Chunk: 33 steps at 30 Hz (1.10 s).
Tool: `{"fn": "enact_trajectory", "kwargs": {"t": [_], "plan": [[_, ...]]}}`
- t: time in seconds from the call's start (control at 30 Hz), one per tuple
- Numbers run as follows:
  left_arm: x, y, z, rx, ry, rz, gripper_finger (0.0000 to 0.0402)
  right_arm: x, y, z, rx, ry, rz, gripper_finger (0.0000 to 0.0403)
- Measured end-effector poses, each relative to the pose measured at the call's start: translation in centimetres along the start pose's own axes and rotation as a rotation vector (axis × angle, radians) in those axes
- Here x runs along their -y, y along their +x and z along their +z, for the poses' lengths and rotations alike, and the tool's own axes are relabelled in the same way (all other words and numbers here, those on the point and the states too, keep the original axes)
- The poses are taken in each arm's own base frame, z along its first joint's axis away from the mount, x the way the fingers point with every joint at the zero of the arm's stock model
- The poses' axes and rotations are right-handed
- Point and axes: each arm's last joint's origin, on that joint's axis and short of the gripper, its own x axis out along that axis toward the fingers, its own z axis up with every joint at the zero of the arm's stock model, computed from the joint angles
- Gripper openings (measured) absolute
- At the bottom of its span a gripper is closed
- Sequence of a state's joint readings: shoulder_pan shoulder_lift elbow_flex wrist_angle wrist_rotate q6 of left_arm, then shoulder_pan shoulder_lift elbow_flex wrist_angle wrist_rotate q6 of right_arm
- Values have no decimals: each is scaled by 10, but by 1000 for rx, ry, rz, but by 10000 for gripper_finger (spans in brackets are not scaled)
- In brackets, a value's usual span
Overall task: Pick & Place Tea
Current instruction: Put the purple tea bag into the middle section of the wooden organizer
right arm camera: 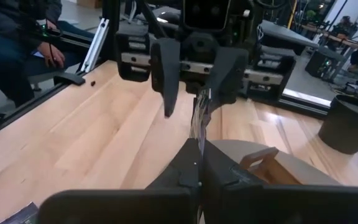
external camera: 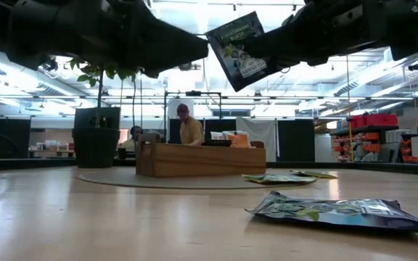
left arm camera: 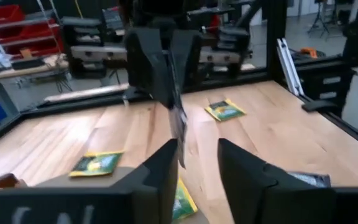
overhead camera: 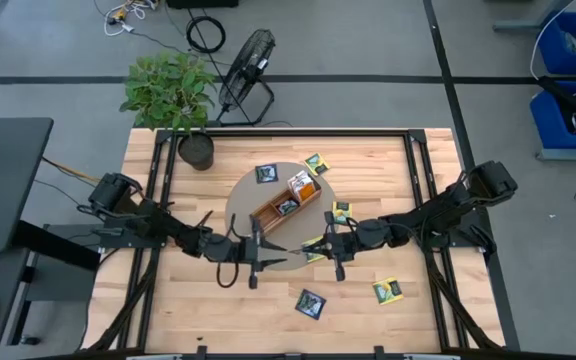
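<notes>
Dark-navy tea packet point(external camera: 239, 49): aloft between both arms near the wooden tray point(overhead camera: 286, 200), clenched by right gripper point(right arm camera: 199, 163). Left gripper point(left arm camera: 196, 163): jaws parted, seemingly released.

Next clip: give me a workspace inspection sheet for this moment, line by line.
Surface: wooden table; a round grey mat at its centre carries the wooden tray.
Job's things: at least two tea packets in the tray; about six loose packets lie flat on the mat and table; a held packet is up in the air.
Clutter: potted plant on a table corner.
Tools: right tool shut on the held packet above the mat; left tool open, facing it.
Cables: coils on the floor beyond the table.
Surroundings: fan, blue bins, a person behind the table.
</notes>
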State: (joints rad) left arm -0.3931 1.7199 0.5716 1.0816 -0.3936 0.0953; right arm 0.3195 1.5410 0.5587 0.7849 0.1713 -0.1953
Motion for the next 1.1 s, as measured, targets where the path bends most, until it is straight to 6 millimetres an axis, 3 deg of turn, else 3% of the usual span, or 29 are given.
{"fn": "enact_trajectory", "kwargs": {"t": [0.2, 0.37, 0.67, 0.83, 0.97, 1.1], "plan": [[-11, 4, 0, 5, -25, 57, 173, 0, 0, 0, 0, 2, 4, 0], [-20, 6, 0, 7, -41, 81, 177, 4, 1, 0, 9, 6, -13, 0], [-28, 10, 1, 37, -67, 23, 89, 19, 2, -2, 4, 30, -48, 0], [-31, 10, 2, 43, -41, 31, 15, 20, 3, -2, 7, 36, -48, 0], [-30, 10, 0, 29, -27, 30, 4, 19, 3, -3, -3, 18, -36, 10], [-29, 10, -6, -40, -25, 45, 3, 19, 3, -7, -44, 2, -26, 50]]}}
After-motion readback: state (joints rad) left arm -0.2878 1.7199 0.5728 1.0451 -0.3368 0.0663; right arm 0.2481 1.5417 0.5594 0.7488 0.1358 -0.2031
